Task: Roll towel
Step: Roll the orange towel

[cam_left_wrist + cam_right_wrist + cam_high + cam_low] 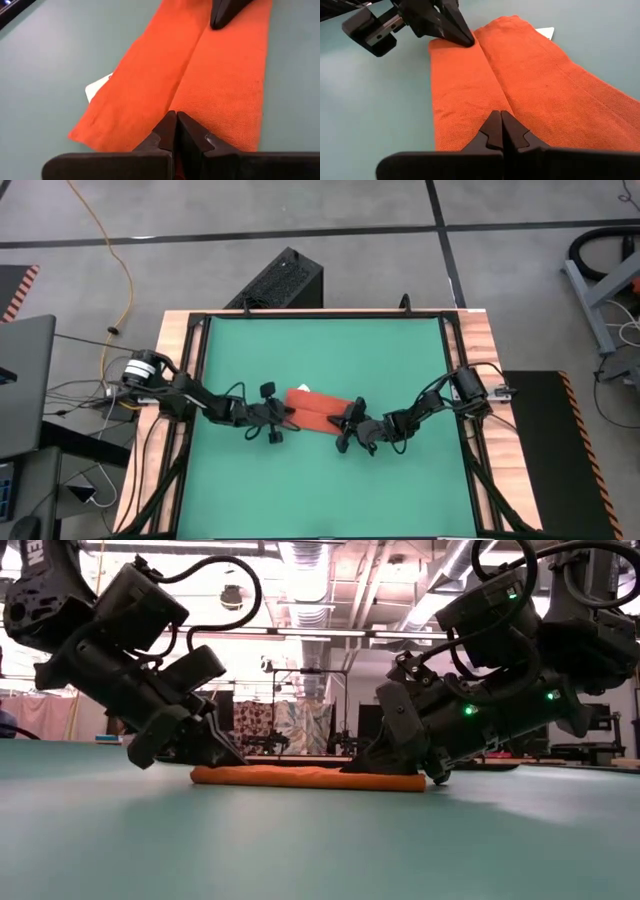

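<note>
Folded towel (318,412) lies flat mid-table (400,370), a gripper pinching each end.

The left gripper (176,120) and right gripper (500,119) are both closed on the cloth; its white tag (97,87) is half hidden beneath a fold.

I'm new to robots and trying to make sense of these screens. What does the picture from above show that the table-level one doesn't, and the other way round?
Only the high view shows the towel's folded, oblong outline, its white tag, the wooden table edge and the floor around it.

Only the low view shows how flat the towel lies on the green surface, and the room behind it.

Both show the left gripper and right gripper, shut, at opposite ends of the towel.
</note>
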### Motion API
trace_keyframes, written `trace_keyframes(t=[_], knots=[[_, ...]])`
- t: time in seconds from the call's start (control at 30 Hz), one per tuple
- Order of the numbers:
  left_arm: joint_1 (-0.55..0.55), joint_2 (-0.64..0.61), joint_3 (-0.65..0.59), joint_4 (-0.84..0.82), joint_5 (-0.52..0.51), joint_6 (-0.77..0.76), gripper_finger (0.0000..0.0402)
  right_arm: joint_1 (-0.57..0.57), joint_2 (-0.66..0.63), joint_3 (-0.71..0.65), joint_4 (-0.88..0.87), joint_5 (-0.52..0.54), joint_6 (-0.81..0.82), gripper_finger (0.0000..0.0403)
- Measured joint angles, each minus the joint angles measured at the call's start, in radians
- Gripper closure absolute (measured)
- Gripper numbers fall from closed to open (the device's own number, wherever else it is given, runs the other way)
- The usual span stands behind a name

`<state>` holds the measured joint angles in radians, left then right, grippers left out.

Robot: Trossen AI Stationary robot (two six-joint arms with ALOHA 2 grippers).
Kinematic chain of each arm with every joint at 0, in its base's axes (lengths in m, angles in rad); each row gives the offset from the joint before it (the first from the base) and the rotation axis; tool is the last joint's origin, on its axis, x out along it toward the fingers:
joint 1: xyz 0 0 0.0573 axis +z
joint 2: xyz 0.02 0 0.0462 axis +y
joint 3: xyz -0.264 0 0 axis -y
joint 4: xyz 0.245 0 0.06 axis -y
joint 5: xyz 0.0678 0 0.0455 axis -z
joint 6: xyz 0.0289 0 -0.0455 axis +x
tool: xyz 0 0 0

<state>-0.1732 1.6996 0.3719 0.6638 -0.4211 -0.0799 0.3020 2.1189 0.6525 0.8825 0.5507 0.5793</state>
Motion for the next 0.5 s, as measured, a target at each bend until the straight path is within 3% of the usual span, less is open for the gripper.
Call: trace_keyframes(t=[0.5], knots=[[-0.054, 0.0, 0.005, -0.117, -0.036, -0.101, 0.0401, 0.027, -0.087, -0.05, -0.009, 0.088, 0.017, 0.0396]])
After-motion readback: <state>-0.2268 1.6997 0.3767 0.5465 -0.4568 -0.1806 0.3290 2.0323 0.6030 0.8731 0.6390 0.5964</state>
